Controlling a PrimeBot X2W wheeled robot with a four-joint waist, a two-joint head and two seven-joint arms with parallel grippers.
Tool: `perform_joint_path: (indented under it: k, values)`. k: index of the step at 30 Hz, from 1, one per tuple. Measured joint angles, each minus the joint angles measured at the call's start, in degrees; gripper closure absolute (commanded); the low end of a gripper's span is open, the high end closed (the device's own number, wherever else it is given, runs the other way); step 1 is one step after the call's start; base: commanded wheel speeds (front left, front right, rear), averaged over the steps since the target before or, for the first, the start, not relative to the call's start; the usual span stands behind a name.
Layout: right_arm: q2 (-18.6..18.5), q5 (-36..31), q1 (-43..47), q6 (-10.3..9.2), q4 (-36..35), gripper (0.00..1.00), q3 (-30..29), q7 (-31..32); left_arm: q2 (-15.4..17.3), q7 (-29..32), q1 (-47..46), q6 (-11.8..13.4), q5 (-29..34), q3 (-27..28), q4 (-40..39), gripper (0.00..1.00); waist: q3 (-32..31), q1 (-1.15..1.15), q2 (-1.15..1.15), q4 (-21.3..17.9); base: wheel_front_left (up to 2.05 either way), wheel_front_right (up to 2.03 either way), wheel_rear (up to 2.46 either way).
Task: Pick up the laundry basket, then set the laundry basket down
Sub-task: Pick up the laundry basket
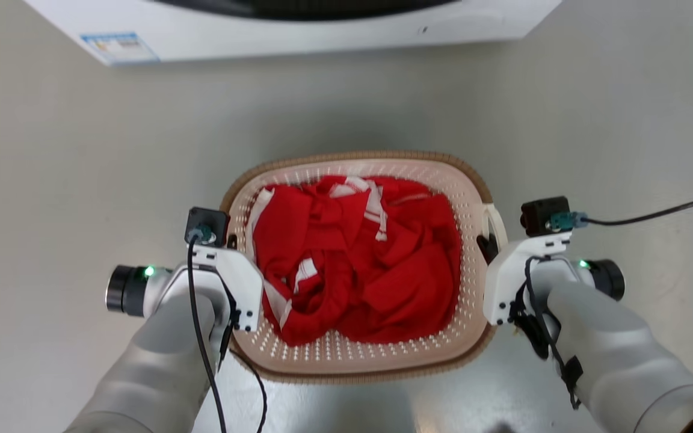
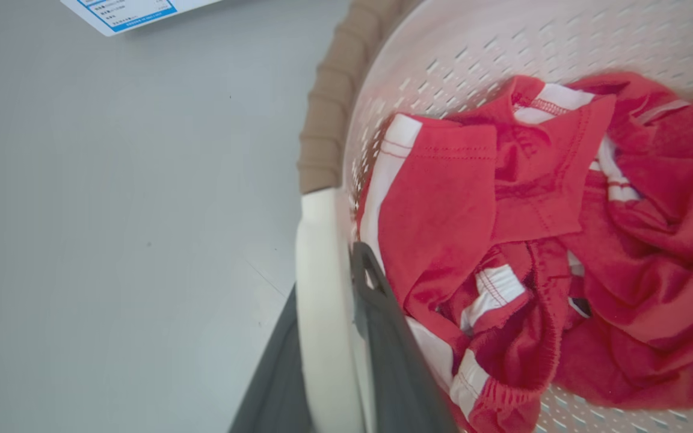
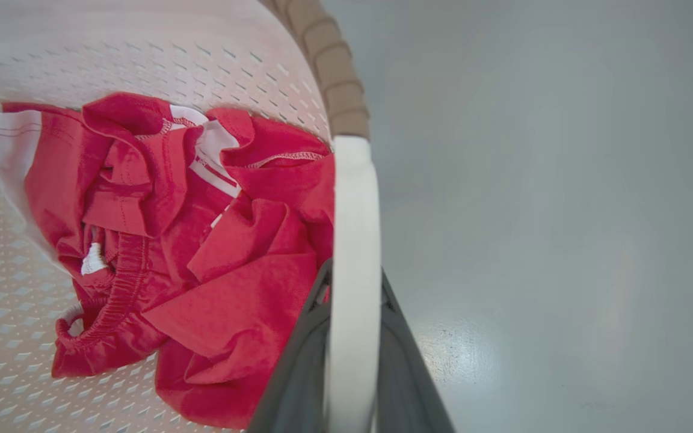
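Symmetry rules here: the cream-white perforated plastic laundry basket [image 1: 352, 158] sits squarely between my arms, nearer than the white washing machine [image 1: 322, 33], with my left claw [image 2: 329, 300] and right claw [image 3: 354, 285] each clamped tight on a white side handle [image 2: 316, 240].

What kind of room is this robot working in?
Probably a laundry room: a white washer stands on the grey floor, with a basket of red clothes before it.
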Motion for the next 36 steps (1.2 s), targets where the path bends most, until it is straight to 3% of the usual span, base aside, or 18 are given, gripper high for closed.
perform_joint_path:
  k: [22, 36]
  values:
    - [0.77, 4.72, 9.33, 0.07, 0.74, 1.0, 4.42, 5.17, -0.53, 5.84, 10.37, -1.03, -5.98, -3.05, 0.3, 1.0, -19.83, 0.0, 0.0, -0.11, 0.0, 0.0, 0.0]
    - [1.51, 7.76, 14.06, 0.34, 1.72, 1.0, 6.27, 9.57, -1.02, 10.78, 16.13, -3.54, -7.99, -4.43, 1.88, 1.0, -30.5, 0.0, 0.0, -0.5, 0.0, 0.0, 0.0]
